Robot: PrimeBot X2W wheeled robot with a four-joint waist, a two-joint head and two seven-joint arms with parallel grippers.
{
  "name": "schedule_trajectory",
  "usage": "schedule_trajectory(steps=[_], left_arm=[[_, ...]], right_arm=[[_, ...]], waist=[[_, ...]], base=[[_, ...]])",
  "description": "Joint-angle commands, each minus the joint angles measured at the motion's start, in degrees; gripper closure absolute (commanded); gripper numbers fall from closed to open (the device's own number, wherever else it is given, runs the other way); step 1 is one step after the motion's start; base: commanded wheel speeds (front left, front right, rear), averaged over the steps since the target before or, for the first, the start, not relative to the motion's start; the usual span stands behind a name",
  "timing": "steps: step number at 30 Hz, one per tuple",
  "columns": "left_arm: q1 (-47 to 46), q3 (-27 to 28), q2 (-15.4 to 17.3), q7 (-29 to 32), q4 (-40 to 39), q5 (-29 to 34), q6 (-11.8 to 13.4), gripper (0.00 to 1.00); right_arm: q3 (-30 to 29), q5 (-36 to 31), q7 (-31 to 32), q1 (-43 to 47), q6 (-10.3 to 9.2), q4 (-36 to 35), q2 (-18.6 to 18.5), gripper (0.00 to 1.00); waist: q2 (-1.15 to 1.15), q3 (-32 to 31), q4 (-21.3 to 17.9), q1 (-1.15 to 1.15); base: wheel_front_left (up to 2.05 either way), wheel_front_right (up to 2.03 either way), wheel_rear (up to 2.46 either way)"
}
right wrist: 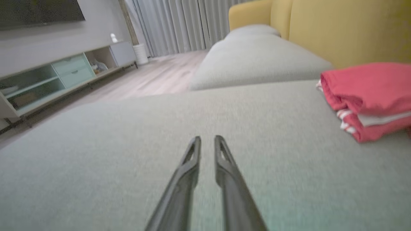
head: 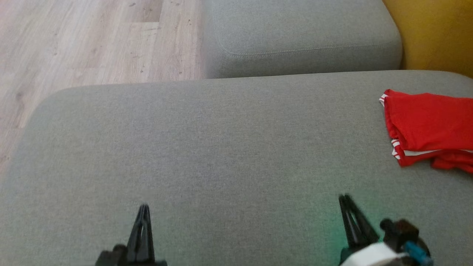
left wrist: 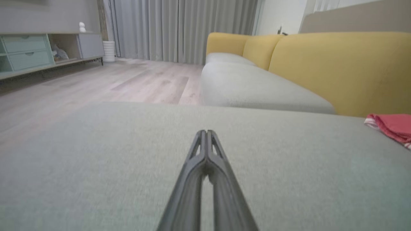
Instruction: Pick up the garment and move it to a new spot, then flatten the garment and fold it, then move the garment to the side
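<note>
You're in a home living room, grey sofa cushions (head: 221, 147) with yellow backrest (left wrist: 337, 70), low media cabinet (right wrist: 48, 80) with drawers (left wrist: 27, 51) along the wall, floor-length curtains (left wrist: 179, 29), pale wood-plank floor (head: 92, 40)

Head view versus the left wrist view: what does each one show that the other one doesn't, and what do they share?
The head view adds the right gripper at its lower right, with a top-down look at the scene. The left wrist view adds grey curtains, a low cabinet with pale green drawers, and a further stretch of sofa seat. Shared: the left gripper with its fingers together, the folded red garment at the right, the grey cushion it lies on, the yellow backrest and the wooden floor.
</note>
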Motion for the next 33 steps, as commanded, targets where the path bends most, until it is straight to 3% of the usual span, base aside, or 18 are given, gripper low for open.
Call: schedule_trajectory(steps=[1, 33], left_arm=[[0.1, 0.0, 0.0, 0.1, 0.3, -0.5, -0.1, 1.00], [-3.5, 3.2, 1.1, 4.3, 1.4, -22.3, -3.1, 1.00]], right_arm=[[0.0, 0.5, 0.1, 0.2, 0.00, 0.2, 0.0, 1.00], [-2.7, 22.7, 4.3, -2.4, -0.01, -1.3, -1.0, 1.00]], waist=[[0.00, 0.0, 0.0, 0.00], [0.00, 0.7, -0.8, 0.00]], base=[[0.00, 0.00, 0.00], [0.00, 0.00, 0.00]])
